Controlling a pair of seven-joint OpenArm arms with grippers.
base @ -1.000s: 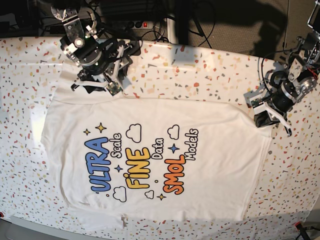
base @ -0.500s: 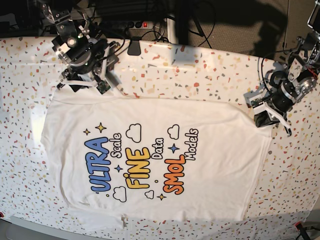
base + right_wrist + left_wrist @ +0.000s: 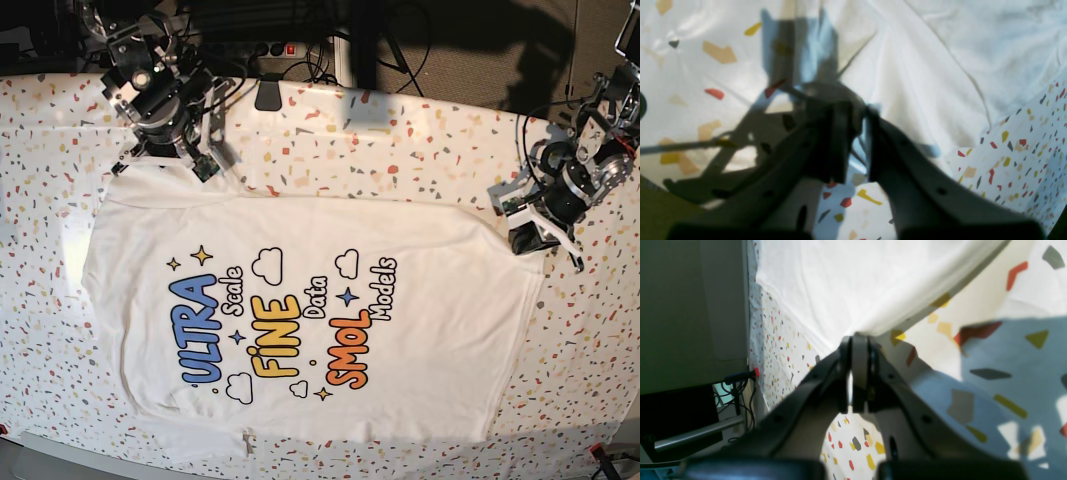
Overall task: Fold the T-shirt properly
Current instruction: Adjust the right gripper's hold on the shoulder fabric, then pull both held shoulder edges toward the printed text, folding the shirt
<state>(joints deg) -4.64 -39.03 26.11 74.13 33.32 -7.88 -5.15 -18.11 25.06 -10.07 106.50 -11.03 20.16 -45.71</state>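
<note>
At the hem corner, the left gripper [image 3: 528,238] pinches the T-shirt [image 3: 440,330]; the right gripper's [image 3: 183,165] jaws look nearly together at the sleeve, their grip unclear. An early lift could skew the fold

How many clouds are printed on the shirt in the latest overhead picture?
4 on the shirt: one above "FINE", one above "SMOL", one below "ULTRA", and a small one below "FINE". The front print lies face up, with nothing covering it.

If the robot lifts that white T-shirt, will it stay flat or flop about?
The T-shirt will probably flop and sag, since its thin cloth already shows soft creases. It looks light for its size, so unheld edges may trail.
</note>
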